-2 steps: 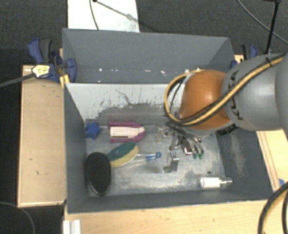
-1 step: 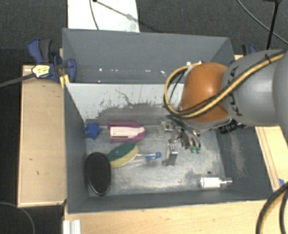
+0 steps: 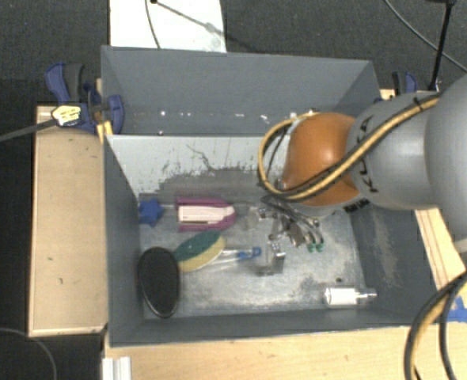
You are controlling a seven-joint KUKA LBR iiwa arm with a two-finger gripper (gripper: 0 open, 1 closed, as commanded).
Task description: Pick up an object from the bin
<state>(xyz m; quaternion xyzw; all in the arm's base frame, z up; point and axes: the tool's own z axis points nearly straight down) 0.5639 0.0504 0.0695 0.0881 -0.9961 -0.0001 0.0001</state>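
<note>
Grey bin [image 3: 127,212], with the arm [image 3: 423,157] entering from the right of frame. Its orange wrist cover [image 3: 317,153] sat over the bin's centre-right. The gripper [image 3: 279,248] hung low over the middle of the floor. I could not tell whether the pincer was released or clenched, because wrist hardware and cables overlapped it.

Contents:
- Black oval pad [image 3: 158,281], lower left, by the wall.
- Yellow-and-green sponge [image 3: 200,249], just right of the pad.
- Pink-and-white block [image 3: 206,212], above the sponge.
- White tube [image 3: 348,296], alone at lower right, well apart from the rest.
- Slim clear stick with a blue end [image 3: 241,254], lying flat at centre frame. Its blue end was just left of the gripper and its other end was by the sponge.
- Small blue piece [image 3: 149,210], at the left wall.

The stick was the nearest thing, so I judged it the likely pick.

Plan for the grasp: the stick is thin and flat on the metal. I would set the grip across its width and come straight down to the floor. I would close near the blue end, clear of the sponge, then lift vertically and watch for slip or roll.

Hidden or unclear:
- The floor beneath the cover and arm, at the right of the bin, was masked.
- I could not judge whether the gripper touched the stick.
- I could not identify the small green bits [image 3: 317,246] right of the gripper as loose items or robot parts.
</note>
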